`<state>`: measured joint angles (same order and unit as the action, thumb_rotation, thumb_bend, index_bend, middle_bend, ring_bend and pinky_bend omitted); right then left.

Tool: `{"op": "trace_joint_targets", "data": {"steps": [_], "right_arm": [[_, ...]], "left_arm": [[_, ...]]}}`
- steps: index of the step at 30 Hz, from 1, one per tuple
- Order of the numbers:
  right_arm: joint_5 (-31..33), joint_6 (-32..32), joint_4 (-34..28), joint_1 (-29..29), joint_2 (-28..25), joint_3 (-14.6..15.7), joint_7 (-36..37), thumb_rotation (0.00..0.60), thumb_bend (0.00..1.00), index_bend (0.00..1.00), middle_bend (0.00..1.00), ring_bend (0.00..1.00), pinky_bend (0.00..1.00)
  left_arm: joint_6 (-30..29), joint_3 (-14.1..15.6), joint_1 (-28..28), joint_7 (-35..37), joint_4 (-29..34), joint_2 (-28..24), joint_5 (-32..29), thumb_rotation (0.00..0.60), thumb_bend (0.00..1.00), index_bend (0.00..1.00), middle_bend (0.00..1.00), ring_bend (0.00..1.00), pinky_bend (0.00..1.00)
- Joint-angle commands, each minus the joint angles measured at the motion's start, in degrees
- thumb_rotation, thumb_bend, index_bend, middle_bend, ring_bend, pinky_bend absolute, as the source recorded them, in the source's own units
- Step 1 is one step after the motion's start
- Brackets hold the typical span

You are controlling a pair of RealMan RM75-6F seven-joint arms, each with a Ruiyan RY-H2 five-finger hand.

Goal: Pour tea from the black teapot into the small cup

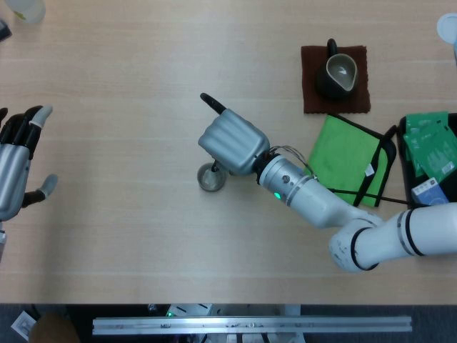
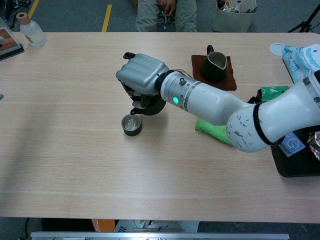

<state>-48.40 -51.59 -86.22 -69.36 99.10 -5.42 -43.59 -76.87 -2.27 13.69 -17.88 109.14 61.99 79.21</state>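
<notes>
My right hand [image 1: 230, 144] [image 2: 141, 76] grips the black teapot [image 2: 150, 103] by its handle [image 1: 211, 103]; in the head view the pot's body is hidden under the hand. Its spout hangs just above and right of the small cup [image 1: 211, 177] [image 2: 132, 124], with the pot nearly level. The small grey cup stands on the table with liquid in it. At the far left edge my left hand [image 1: 18, 164] rests open, far from both; the chest view shows only a fingertip of it.
A dark pitcher [image 1: 337, 73] [image 2: 213, 65] sits on a brown mat [image 1: 311, 98] at the back right. A green cloth [image 1: 344, 157] lies beside my right forearm. A black tray [image 1: 408, 187] with packets is at the right edge, a bottle [image 2: 30, 31] at the far back left.
</notes>
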Motion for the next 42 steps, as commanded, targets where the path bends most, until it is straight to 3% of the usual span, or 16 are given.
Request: {"op": "trace_joint_targets", "data": {"steps": [1,10,24,42], "right_arm": [[-1.15,-0.42,0.30,1.13,0.17,-0.21,1.75,0.567,0.28,1.00,0.91,0.87,0.01],[-4.68,-1.80,-0.02,4.73,-0.25,-1.26,7.95,0.571,0.28,1.00,0.91,0.87,0.01],[-7.47,-3.46,-7.34,12.00,-8.51,-2.68,18.80,0.569,0.28,1.00,0.91,0.87,0.01],[-17.29,-6.06,-13.81,23.37,-22.23,3.82,28.51,0.568,0.28,1.00,0.91,0.87,0.01]], "left_arm": [[0.07,-0.02,0.04,-0.09,0.02,0.06,0.02,0.600,0.25,0.02,0.11,0.14,0.08],[0.40,0.05,0.04,-0.10,-0.04,0.02,-0.18,0.600,0.25,0.02,0.11,0.14,0.08],[1.13,0.29,0.39,0.52,-0.24,0.02,0.72,0.600,0.25,0.02,0.11,0.14,0.08],[2.13,0.55,0.98,1.12,-0.85,1.71,1.54,0.600,0.25,0.02,0.11,0.14,0.08]]}}
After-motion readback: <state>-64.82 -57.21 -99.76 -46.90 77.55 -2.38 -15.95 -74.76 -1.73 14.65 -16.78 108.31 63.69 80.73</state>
